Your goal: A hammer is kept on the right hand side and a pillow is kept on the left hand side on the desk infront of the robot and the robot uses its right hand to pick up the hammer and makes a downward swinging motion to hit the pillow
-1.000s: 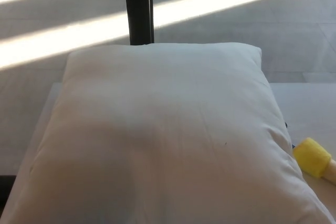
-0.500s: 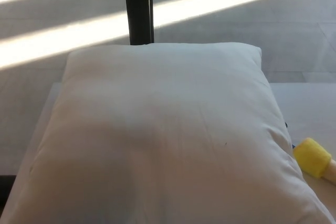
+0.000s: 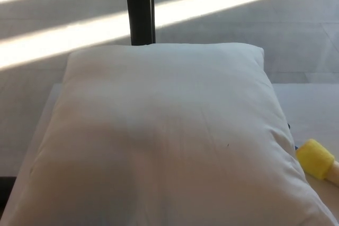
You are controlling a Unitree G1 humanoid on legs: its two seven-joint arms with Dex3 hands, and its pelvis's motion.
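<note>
A large white pillow (image 3: 164, 136) fills most of the head view and lies flat on the white desk (image 3: 310, 107). At the right edge, just beside the pillow's lower right corner, the yellow head of the hammer (image 3: 315, 158) pokes into the picture, with a pale bit of its handle running off the frame. Neither of my hands shows anywhere.
Behind the pillow a dark post (image 3: 140, 8) rises from the grey floor (image 3: 254, 25), which is crossed by bright bands of sunlight. A strip of bare desk shows to the right of the pillow.
</note>
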